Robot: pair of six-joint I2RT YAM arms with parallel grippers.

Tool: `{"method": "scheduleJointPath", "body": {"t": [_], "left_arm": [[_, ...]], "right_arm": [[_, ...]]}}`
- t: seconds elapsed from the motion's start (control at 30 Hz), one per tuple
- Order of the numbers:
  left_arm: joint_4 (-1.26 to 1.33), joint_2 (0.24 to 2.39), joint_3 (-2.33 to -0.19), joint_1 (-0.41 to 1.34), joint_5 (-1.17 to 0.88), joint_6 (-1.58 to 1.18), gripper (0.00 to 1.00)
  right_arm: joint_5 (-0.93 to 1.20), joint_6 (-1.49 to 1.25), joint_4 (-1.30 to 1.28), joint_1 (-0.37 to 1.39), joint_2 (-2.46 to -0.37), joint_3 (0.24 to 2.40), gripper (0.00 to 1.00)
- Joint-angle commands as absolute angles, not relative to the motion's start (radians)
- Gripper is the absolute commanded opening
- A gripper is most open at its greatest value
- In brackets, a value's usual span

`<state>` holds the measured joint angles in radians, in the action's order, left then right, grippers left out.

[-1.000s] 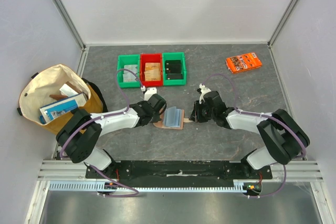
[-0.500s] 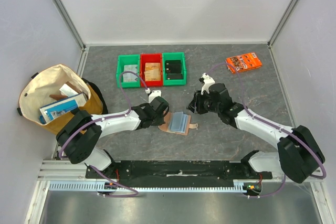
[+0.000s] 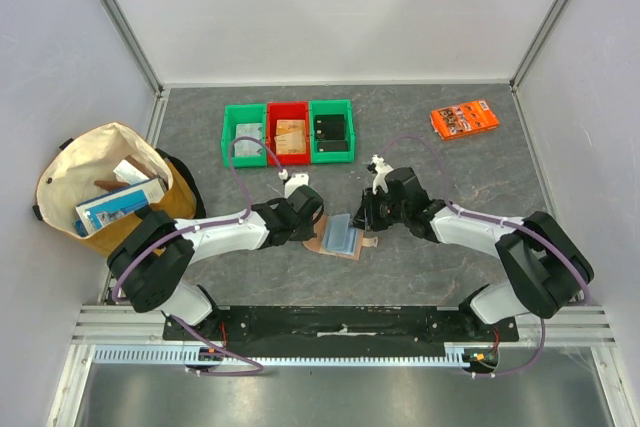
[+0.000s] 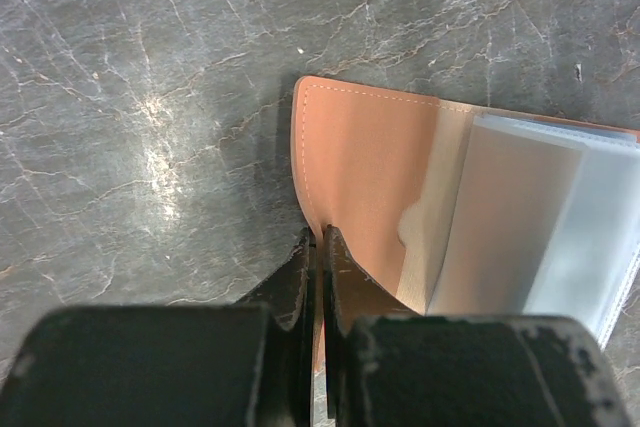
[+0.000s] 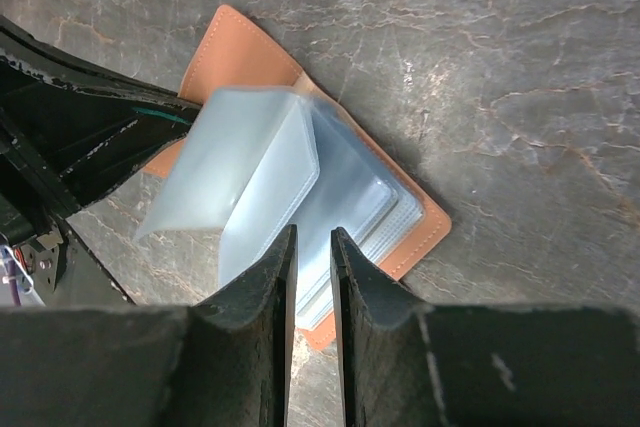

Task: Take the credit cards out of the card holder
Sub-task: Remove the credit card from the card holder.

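The card holder (image 3: 322,243) lies open on the table between the arms, reddish-brown leather (image 4: 370,167) with bluish clear sleeves (image 5: 350,197). My left gripper (image 4: 318,239) is shut on the leather flap's left edge. My right gripper (image 5: 312,232) hovers over the sleeves with its jaws a narrow gap apart and nothing clearly between them. One sleeve leaf (image 5: 250,167) stands raised beside its left finger. Whether the sleeves hold cards I cannot tell. Credit cards lie in the bins at the back: a grey one (image 3: 248,134), a tan one (image 3: 290,135) and a black one (image 3: 330,129).
Three joined bins, green (image 3: 229,137), red (image 3: 288,109) and green (image 3: 350,132), stand behind the holder. An orange printed packet (image 3: 465,118) lies at the back right. A beige bag (image 3: 70,182) full of items sits at the left edge. White walls enclose the table.
My right gripper lifted away toward the back, then came down again over the holder's sleeves, its jaws narrower. The holder shifted slightly right. The left gripper kept its hold.
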<state>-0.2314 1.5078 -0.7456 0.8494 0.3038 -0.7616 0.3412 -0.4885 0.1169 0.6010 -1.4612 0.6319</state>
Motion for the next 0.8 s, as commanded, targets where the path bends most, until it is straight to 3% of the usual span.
{"method": "scheduleJointPath", "body": {"t": [0.0,0.27,0.63,0.77], "left_arm": [[-0.227,1.489,-0.741,0.861,0.288,-0.787,0.02],[-0.23,1.485,-0.744,0.867,0.288,-0.792,0.02],[-0.193,1.447,-0.71,0.871,0.284,-0.828,0.02],[-0.176,1.391,-0.669,0.87,0.31,-0.859,0.07]], "right_arm": [[0.379,-0.503,0.17,0.621,-1.473,0.652,0.26],[0.397,-0.517,0.189,0.652,-1.48,0.669,0.28],[0.382,-0.537,0.239,0.73,-1.594,0.75,0.38],[0.341,-0.519,0.224,0.73,-1.611,0.749,0.39]]}}
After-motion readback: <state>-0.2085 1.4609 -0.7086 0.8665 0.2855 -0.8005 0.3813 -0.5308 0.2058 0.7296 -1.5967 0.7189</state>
